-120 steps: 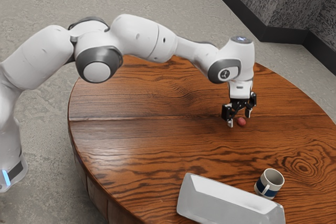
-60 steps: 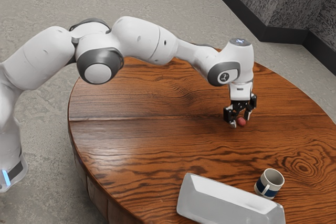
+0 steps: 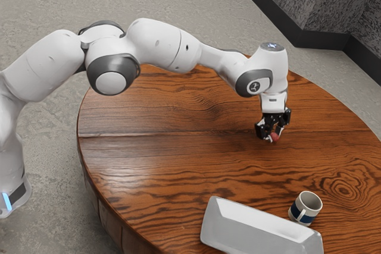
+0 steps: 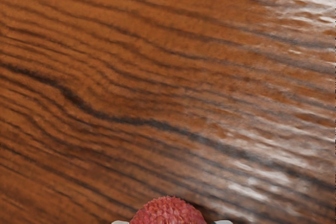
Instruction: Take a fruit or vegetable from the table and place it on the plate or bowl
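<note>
The round table (image 3: 178, 147) is dark-grained wood under a glossy varnish that throws pale glare. The red fruit (image 4: 168, 214) has a rough, pebbled skin. The white plate (image 3: 238, 230) at the table's edge looks smooth and glazed, as does the mug (image 3: 305, 207). The arm (image 3: 161, 43) has smooth, faintly shiny white plastic shells. The gripper (image 3: 273, 135) is matt black.

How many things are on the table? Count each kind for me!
Fruit: 1, a bumpy red fruit
Plates: 1, a white plate
Mugs: 1, a white mug with a blue band
Total: 3
</note>
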### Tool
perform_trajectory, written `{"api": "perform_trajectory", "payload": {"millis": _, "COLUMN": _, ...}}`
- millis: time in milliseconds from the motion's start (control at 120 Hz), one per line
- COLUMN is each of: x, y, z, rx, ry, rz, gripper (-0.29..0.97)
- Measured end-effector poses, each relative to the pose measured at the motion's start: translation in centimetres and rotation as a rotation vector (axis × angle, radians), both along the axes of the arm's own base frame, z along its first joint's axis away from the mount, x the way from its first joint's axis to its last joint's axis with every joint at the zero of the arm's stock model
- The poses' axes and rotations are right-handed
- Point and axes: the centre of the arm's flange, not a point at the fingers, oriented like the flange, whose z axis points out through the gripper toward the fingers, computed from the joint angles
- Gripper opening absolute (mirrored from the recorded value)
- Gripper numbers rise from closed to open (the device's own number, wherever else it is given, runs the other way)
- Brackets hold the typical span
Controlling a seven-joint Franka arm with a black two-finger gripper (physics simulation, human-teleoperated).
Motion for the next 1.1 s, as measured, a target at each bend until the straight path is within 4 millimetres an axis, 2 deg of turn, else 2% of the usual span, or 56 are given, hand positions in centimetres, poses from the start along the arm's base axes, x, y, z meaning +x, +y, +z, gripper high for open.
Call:
{"api": "perform_trajectory", "payload": {"millis": 158, "x": -0.2, "y": -0.4, "z": 1.2, "rx": 0.003, "ry": -0.006, "rz": -0.003, "gripper": 0.13}}
{"api": "perform_trajectory", "payload": {"millis": 208, "x": -0.5, "y": -0.6, "z": 2.5, "rx": 0.009, "ry": -0.012, "rz": -0.008, "gripper": 0.13}}
{"api": "perform_trajectory", "payload": {"millis": 275, "x": -1.3, "y": -1.9, "z": 5.4, "rx": 0.029, "ry": -0.023, "rz": -0.032, "gripper": 0.13}}
{"api": "perform_trajectory", "payload": {"millis": 342, "x": -2.8, "y": -4.8, "z": 9.3, "rx": 0.039, "ry": -0.035, "rz": -0.074, "gripper": 0.14}}
{"api": "perform_trajectory", "payload": {"millis": 433, "x": -5.9, "y": -10.3, "z": 14.7, "rx": 0.053, "ry": -0.037, "rz": -0.152, "gripper": 0.14}}
{"api": "perform_trajectory", "payload": {"millis": 492, "x": -8.2, "y": -13.9, "z": 17.0, "rx": 0.061, "ry": -0.020, "rz": -0.203, "gripper": 0.14}}
{"api": "perform_trajectory", "payload": {"millis": 542, "x": -10.0, "y": -16.8, "z": 18.1, "rx": 0.069, "ry": 0.006, "rz": -0.243, "gripper": 0.14}}
{"api": "perform_trajectory", "payload": {"millis": 700, "x": -15.7, "y": -25.9, "z": 19.0, "rx": 0.076, "ry": 0.105, "rz": -0.369, "gripper": 0.13}}
{"api": "perform_trajectory", "payload": {"millis": 833, "x": -19.8, "y": -31.5, "z": 18.8, "rx": 0.089, "ry": 0.172, "rz": -0.440, "gripper": 0.13}}
{"api": "perform_trajectory", "payload": {"millis": 925, "x": -21.1, "y": -33.1, "z": 18.4, "rx": 0.097, "ry": 0.205, "rz": -0.445, "gripper": 0.13}}
{"api": "perform_trajectory", "payload": {"millis": 1100, "x": -21.6, "y": -33.4, "z": 17.2, "rx": 0.107, "ry": 0.254, "rz": -0.412, "gripper": 0.13}}
